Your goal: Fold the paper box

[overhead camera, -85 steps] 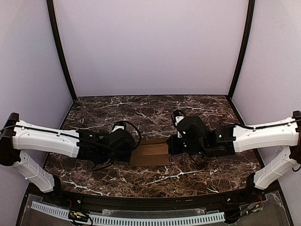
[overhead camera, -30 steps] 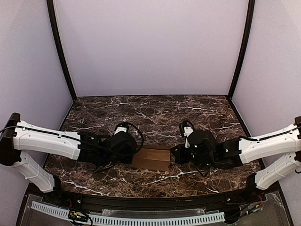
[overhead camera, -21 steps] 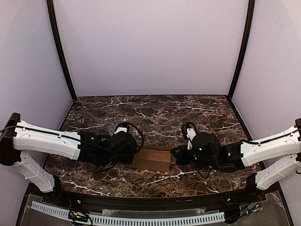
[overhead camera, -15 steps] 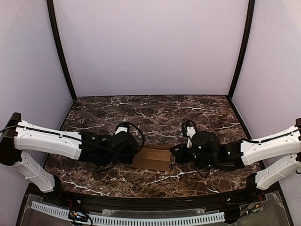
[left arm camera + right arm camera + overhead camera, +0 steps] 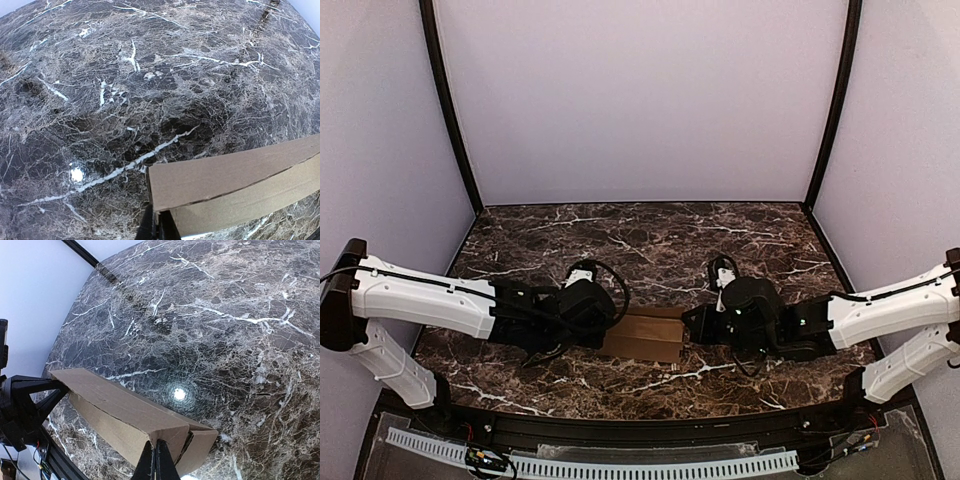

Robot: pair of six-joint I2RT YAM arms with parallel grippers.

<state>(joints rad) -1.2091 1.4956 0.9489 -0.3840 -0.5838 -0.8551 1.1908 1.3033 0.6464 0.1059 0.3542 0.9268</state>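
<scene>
The paper box (image 5: 645,335) is a narrow brown cardboard box lying between the two arms on the marble table. My left gripper (image 5: 607,333) is at its left end. In the left wrist view the fingers (image 5: 161,229) are pressed together on the box's (image 5: 235,180) end edge. My right gripper (image 5: 691,326) is at its right end. In the right wrist view it (image 5: 156,461) is shut on the end flap of the box (image 5: 120,410), and a side flap (image 5: 200,450) stands slightly ajar beside it.
The dark marble table (image 5: 650,240) stretches behind the box to the lilac back wall. Black corner posts (image 5: 450,110) stand at both sides. A black front rail (image 5: 640,425) runs along the near edge.
The right gripper drew back to the right, then edged left again against the box's end. The left gripper has shifted slightly right. The box looks narrower than 2.8 s ago.
</scene>
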